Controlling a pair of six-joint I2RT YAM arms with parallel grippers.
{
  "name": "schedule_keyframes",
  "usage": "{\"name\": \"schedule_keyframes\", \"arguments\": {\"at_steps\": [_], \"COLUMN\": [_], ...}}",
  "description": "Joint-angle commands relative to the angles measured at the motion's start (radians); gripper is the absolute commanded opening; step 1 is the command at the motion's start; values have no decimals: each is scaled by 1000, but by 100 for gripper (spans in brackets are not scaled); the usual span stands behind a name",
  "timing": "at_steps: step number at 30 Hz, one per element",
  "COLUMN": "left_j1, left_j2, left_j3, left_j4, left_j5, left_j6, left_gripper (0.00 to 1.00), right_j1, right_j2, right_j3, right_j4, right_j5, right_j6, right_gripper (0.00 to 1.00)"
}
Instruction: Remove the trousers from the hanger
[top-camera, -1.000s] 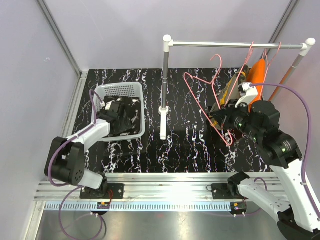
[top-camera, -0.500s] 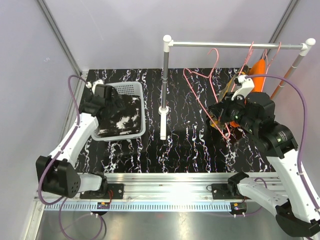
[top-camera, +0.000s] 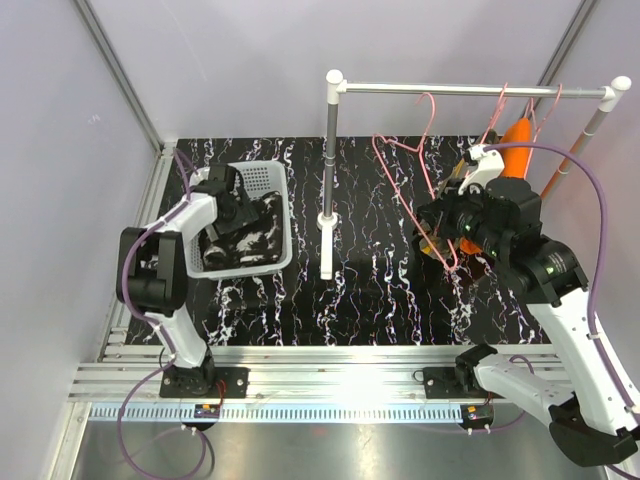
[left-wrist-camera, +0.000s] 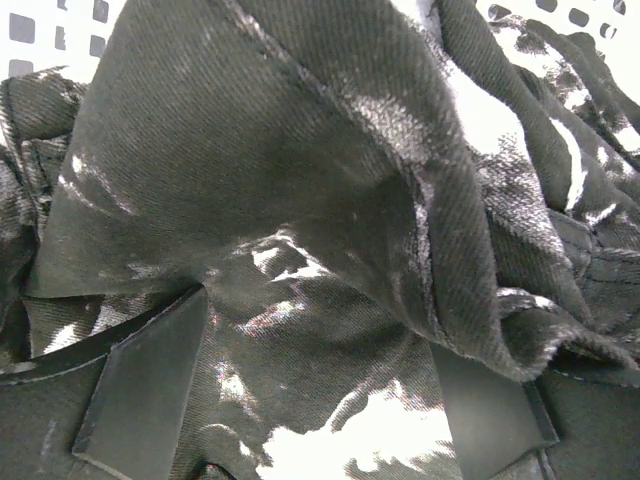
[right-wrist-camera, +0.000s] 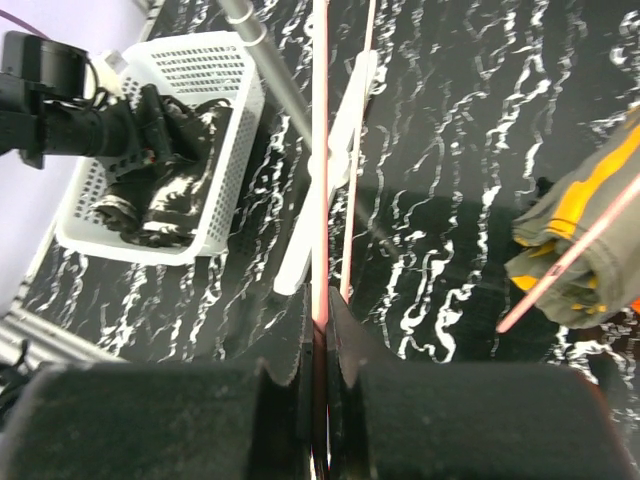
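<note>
The black trousers with white splotches (top-camera: 238, 243) lie bunched in the white basket (top-camera: 262, 177). My left gripper (top-camera: 240, 207) is down in the basket, open, its fingers (left-wrist-camera: 140, 390) wide apart with the cloth (left-wrist-camera: 300, 200) lying between them. My right gripper (top-camera: 447, 240) is shut on the lower wire of an empty pink hanger (top-camera: 405, 160), seen clamped in the right wrist view (right-wrist-camera: 320, 200). The hanger's hook is close under the rail. The camouflage trousers (top-camera: 462, 178) and the orange trousers (top-camera: 517, 140) hang on pink hangers at the rail's right end.
The white rack has a post (top-camera: 328, 170) standing mid-table and a horizontal rail (top-camera: 470, 89) running right. The basket also shows in the right wrist view (right-wrist-camera: 200, 70), with the camouflage cloth (right-wrist-camera: 580, 230) at the right. The table top (top-camera: 370, 290) is black marble-patterned.
My left gripper swung from the basket's left rim back over the trousers inside it. My right gripper shifted the empty hanger, bringing its hook nearer the rail.
</note>
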Motion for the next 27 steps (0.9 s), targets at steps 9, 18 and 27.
{"name": "schedule_keyframes", "arguments": {"at_steps": [9, 18, 27], "left_j1": [1, -85, -99], "left_j2": [-91, -500, -878], "left_j3": [157, 266, 154], "left_j4": [-135, -347, -399], "left_j5": [-15, -124, -161], "left_j6": [47, 164, 239], "left_gripper": [96, 99, 99], "right_j1": [3, 5, 6], "right_j2": [58, 213, 273], "right_j3": [87, 190, 135], "right_j4": [89, 181, 221], "right_j5": [83, 175, 277], "right_j6": [-70, -51, 78], "right_gripper": [0, 0, 2]}}
